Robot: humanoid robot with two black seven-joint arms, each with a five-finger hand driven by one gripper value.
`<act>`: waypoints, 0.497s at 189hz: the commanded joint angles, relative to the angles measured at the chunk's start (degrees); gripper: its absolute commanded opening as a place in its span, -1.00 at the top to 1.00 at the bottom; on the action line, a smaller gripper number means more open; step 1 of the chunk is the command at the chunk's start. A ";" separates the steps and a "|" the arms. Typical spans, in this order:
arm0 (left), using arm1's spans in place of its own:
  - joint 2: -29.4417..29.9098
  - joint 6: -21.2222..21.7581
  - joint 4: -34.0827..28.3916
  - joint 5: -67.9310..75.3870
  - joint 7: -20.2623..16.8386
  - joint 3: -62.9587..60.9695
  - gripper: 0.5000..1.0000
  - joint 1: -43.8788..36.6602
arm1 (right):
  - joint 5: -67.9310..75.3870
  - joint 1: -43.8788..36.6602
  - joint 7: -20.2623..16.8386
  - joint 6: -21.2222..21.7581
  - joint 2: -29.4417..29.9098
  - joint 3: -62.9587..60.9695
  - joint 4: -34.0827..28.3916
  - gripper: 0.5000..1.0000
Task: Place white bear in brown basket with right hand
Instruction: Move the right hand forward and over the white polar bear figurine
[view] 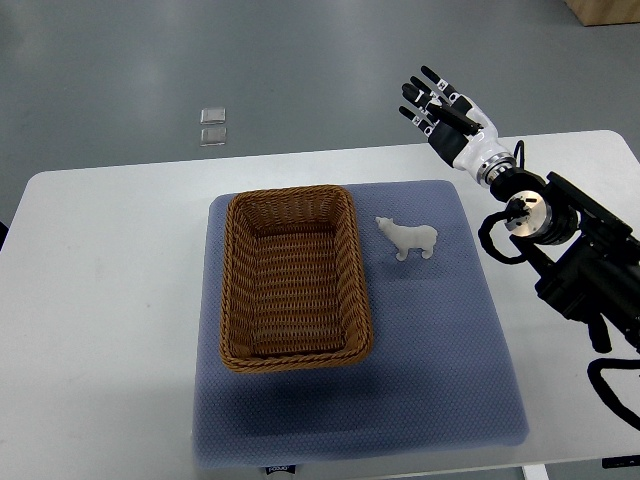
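A white bear (408,239) figurine is standing on a blue-grey padded mat (440,380) that is covering the middle of a white table (100,300). The bear is resting on its four legs with its head pointing toward the picture's left, facing the right wall of a brown basket (292,277), and it is sitting just beside that wall without touching it. The basket, a rectangular woven wicker one, is lying on the left part of the mat with its long side running away from the robot, and its inside is showing only the woven floor. The right hand (438,102) is hovering up and to the right of the bear, well apart from it, beyond the far edge of the table and over the grey floor (300,60). Its fingers are reaching outward toward the upper left, straight and slightly spread, and they are holding nothing. The white wrist and black arm (560,240) behind it are coming in from the picture's right edge and crossing the table's right side. The bear is lying between the basket and that arm, nearer to the basket. Two small clear square objects (212,126) are lying on the floor beyond the table, at the upper left of the basket.
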State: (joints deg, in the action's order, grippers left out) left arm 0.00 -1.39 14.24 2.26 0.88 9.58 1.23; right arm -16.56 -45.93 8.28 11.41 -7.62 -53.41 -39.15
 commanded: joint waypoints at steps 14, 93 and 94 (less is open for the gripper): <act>0.00 -0.02 0.00 0.02 0.00 0.00 -1.00 0.00 | -14.98 -5.39 -1.25 0.45 -7.23 13.85 -4.97 -0.70; 0.00 -0.02 0.61 0.11 0.00 0.00 -1.00 0.00 | -26.50 -41.96 -15.58 12.49 -15.58 64.57 -14.03 -0.71; 0.00 -0.02 0.61 0.11 0.00 0.00 -1.00 0.00 | -26.50 -42.65 -16.01 12.84 -15.49 65.10 -14.29 -0.71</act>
State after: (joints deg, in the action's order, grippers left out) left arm 0.00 -1.39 14.64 2.40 0.88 9.65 1.23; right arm -43.16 -80.14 -2.80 21.14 -23.36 2.36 -51.36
